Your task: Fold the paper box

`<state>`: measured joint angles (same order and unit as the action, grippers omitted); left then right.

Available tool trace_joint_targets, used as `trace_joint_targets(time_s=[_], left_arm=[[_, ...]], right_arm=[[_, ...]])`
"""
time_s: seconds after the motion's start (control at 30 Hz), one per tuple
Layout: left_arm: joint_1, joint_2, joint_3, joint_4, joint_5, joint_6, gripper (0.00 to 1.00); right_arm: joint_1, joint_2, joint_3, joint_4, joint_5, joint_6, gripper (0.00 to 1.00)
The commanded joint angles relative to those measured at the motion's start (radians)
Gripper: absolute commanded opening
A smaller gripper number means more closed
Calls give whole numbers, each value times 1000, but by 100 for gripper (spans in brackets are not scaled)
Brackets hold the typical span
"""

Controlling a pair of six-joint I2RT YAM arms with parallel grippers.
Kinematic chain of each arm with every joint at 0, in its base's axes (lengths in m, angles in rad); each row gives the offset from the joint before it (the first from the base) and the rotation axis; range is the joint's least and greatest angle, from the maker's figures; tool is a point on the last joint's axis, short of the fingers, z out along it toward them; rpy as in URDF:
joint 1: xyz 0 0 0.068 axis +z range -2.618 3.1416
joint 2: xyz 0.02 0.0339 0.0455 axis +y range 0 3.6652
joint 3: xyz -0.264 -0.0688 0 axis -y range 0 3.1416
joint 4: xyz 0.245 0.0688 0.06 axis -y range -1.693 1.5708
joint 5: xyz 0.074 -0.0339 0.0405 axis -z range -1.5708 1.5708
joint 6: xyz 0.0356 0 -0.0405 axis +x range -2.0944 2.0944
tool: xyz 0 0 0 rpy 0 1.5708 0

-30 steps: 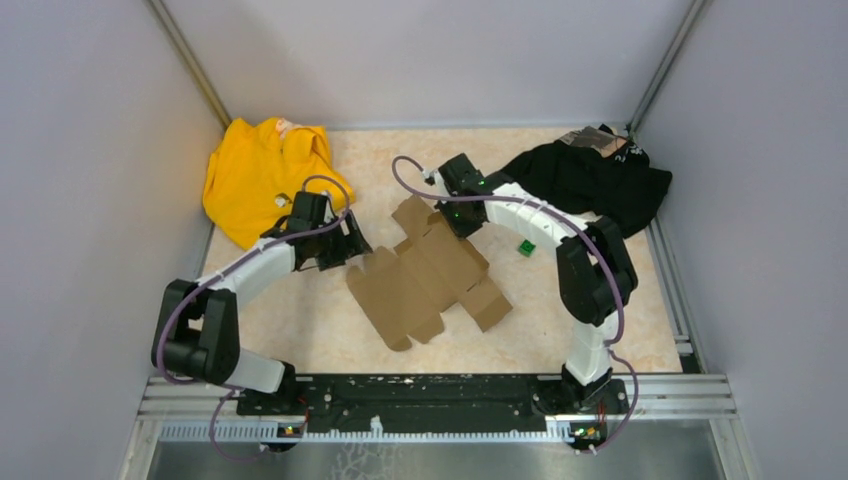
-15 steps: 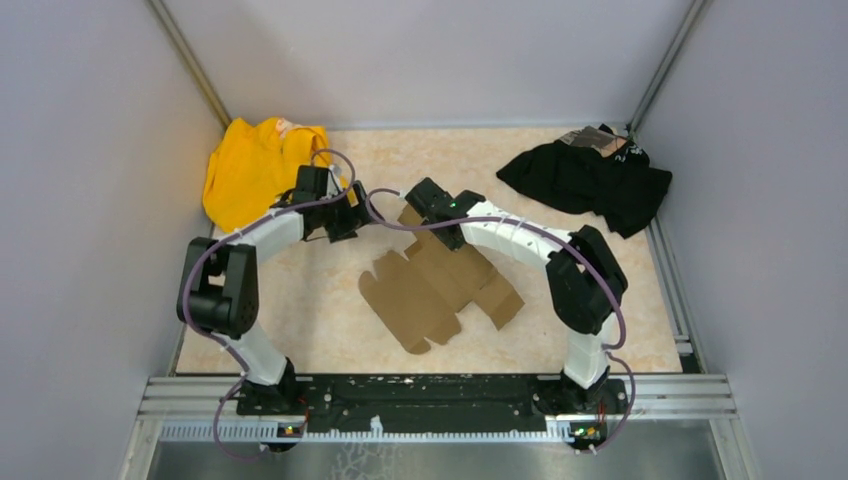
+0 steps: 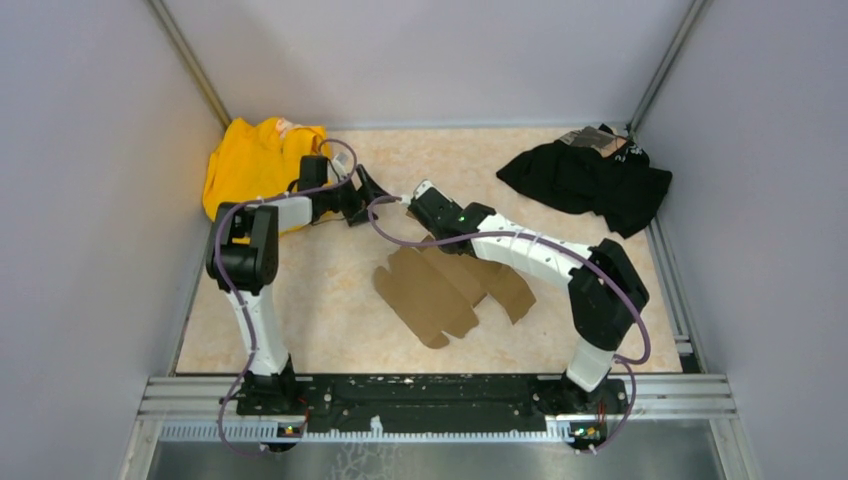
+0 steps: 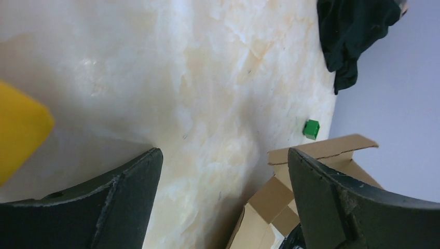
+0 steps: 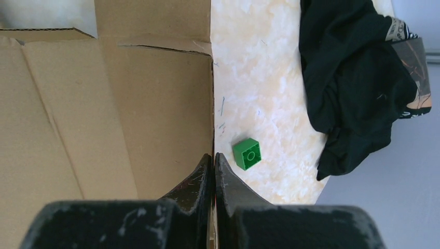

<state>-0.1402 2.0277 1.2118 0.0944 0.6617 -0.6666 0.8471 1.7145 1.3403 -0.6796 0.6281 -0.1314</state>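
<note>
Paper box [image 3: 447, 290] lies at table centre, mostly flat, with its far flap lifted. Right gripper [image 5: 213, 161] is pinched closed on the box's 12 o'clock edge. Left gripper [image 4: 223, 151], at 10 o'clock of the right one, is spread wide and holds nothing. Yellow garment [image 3: 250, 165] is far at 10 o'clock, black garment [image 3: 590, 180] at 2 o'clock.

I can make out no text, label or number anywhere. The paper box [image 5: 104, 104] shows me plain brown. A patterned patch on the black garment [image 5: 353, 78], upper right of my right wrist view, is unreadable.
</note>
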Motion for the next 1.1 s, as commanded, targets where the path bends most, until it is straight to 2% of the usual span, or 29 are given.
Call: trace_joint_targets(time_s=[0.0,0.13,0.3,0.43,1.07], left_arm=[[1,59,43,104,88,-16,94],[-5,94,41,180,113,-26,83],[-9,119,21,269,146,-18,77],[-25,120,-2,367,184,-17,77],[-75,42,-142,567,234,15,74]], right_arm=[[30,-53,-9,55,39,-29,0],[39,-52,-18,65,41,-40,0],[48,-52,-20,79,41,-44,0],[54,-46,-13,87,37,-56,0],[71,-18,-8,83,89,-42,0]])
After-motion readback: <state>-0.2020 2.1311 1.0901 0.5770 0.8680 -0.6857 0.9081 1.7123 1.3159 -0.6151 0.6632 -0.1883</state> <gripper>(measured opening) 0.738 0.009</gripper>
